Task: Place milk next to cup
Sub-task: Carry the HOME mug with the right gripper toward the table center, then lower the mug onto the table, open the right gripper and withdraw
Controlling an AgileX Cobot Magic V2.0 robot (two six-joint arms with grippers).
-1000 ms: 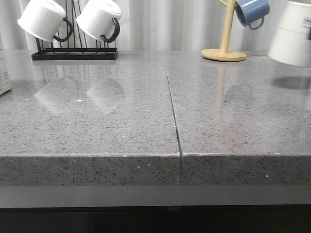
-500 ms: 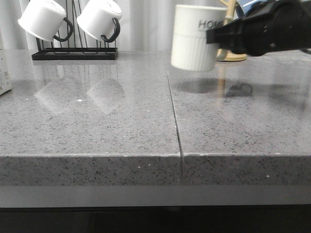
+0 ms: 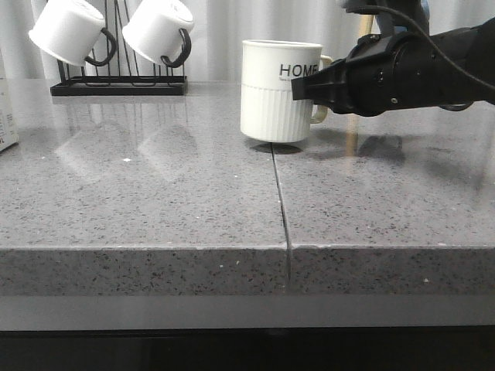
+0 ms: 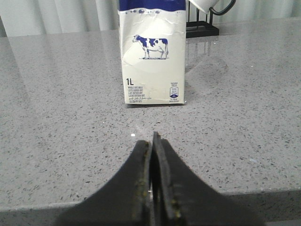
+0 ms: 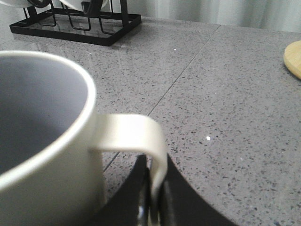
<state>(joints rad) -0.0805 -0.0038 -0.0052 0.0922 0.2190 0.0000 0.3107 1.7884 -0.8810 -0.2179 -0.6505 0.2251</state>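
Cream-white ceramic, the HOME mug (image 3: pixel 276 91) is upright just above the grey stone bench (image 3: pixel 155 201), over the seam toward the back edge, its handle pinched in the right gripper (image 5: pixel 153 202). The milk carton (image 4: pixel 151 52) stands upright near the bench's left edge, well apart from the mug; the left gripper (image 4: pixel 153 141) has its fingers pressed together, empty, short of the carton

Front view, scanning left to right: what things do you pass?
White milk carton edge → black wire rack holding two white black-handled mugs → cream ribbed "HOME" mug → black right gripper on its handle.
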